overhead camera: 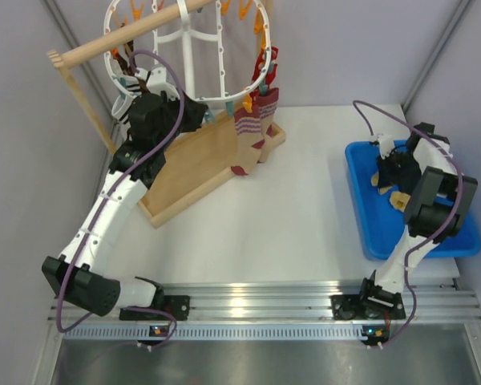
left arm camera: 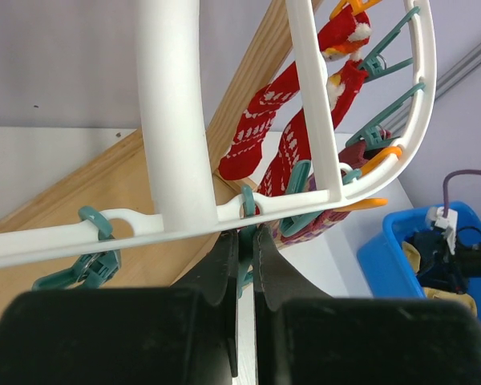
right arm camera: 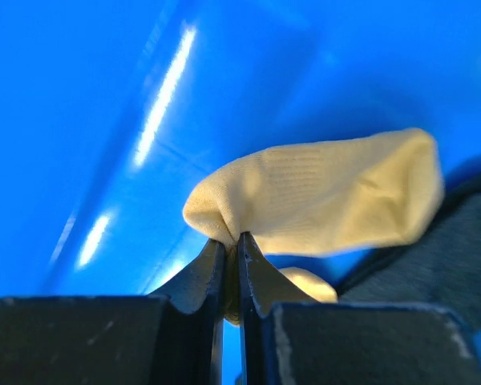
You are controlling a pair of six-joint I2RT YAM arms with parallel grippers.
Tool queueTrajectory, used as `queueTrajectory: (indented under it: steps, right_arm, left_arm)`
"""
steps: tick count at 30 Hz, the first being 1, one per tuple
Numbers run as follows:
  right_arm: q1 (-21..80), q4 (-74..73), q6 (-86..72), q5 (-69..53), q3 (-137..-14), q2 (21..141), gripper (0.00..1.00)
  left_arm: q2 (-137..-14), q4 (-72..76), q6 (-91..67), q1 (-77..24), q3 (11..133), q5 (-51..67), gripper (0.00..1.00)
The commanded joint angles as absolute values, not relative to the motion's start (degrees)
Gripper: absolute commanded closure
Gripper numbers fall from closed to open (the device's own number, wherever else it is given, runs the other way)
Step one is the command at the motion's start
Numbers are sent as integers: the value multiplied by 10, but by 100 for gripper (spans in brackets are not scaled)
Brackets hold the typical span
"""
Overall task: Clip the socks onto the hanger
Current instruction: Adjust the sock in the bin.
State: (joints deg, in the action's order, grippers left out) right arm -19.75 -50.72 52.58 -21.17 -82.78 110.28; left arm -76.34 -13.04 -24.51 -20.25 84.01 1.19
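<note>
Right pincer (right arm camera: 232, 241) clamped on sock (right arm camera: 329, 192) fold; soft, limp, light, best held by cuff; left pincer (left arm camera: 246, 257) squeezing clip (left arm camera: 247, 202)

Glossy plastic hanger (left arm camera: 172, 120), teal plastic clip (left arm camera: 246, 202), smooth wooden base (overhead camera: 196, 164), knitted red socks (overhead camera: 252, 128), ribbed yellow sock (right arm camera: 321, 196), shiny blue tray (right arm camera: 104, 96)

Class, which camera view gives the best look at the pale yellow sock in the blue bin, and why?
Right wrist: the pale yellow sock shows large and close, its fold pinched in the right hand. Top external shows only small tan scraps beside the arm in the blue bin; left wrist, a distant yellowish sliver.
</note>
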Motion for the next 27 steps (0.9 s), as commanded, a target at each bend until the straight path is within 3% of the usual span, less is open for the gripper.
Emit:
queueTrajectory:
  steps: [1, 8, 14, 19, 23, 27]
  right_arm:
    - [-202, -596, 517, -285, -907, 1062, 100]
    - [-232, -730, 487, -360, -999, 1080, 100]
    - [-289, -740, 346, -377, -1036, 1091, 100]
    - [-353, -630, 138, -368, -916, 1014, 100]
    - [-345, -508, 22, -343, -803, 923, 100]
    - [-317, -392, -121, -310, -709, 908, 100]
  left_arm:
    - [-753, -134, -234, -200, 833, 18, 100]
    - [-751, -138, -240, -200, 829, 23, 100]
    - [-747, -136, -244, -200, 827, 23, 100]
    - [-744, -140, -246, -200, 825, 21, 100]
    - [-748, -143, -248, -200, 828, 20, 100]
    - [-750, -145, -249, -200, 831, 19, 100]
